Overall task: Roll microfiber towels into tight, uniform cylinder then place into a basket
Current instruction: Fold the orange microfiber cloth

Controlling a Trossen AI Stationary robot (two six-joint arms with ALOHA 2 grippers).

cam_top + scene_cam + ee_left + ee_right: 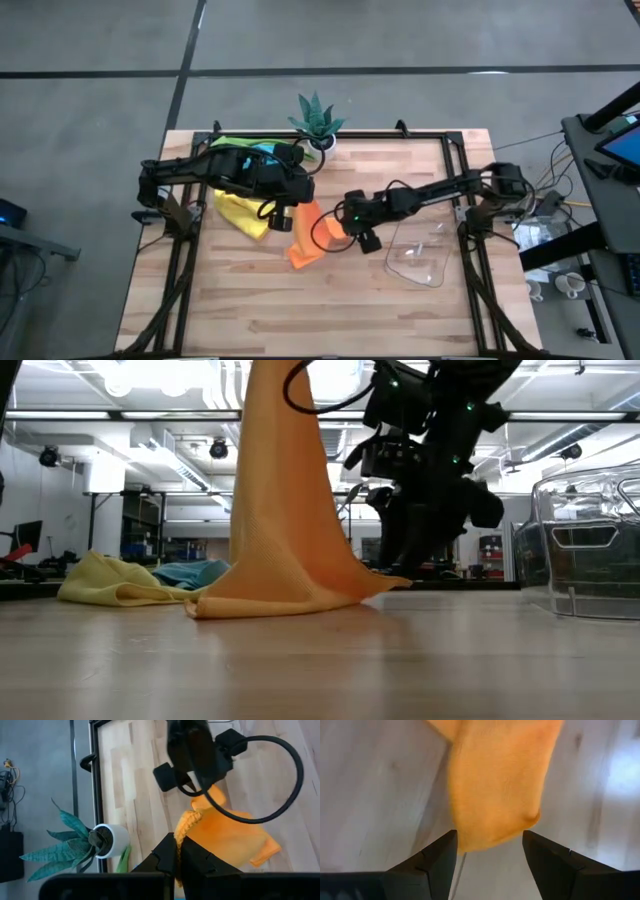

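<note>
An orange towel hangs from my left gripper, which is shut on its top above the middle of the table. My right gripper stands open low over the table on the towel's right. Its two fingers are on either side of the towel's lower corner, and I see no touch. A yellow towel lies on the table under the left arm, with a green one and a blue one behind it. The clear basket stands on the table at the right. My left gripper pinches a bunched upper edge of the orange towel between its two shut fingers, which slant down from the table's left. The towel hangs below in a long fold, and its lower end is spread on the tabletop. One layer or several, I cannot tell.
A spiky green plant in a white pot stands at the table's far edge, close behind the left arm. Black frame rails run along both sides of the table. The bare wooden tabletop stretches toward the near edge.
</note>
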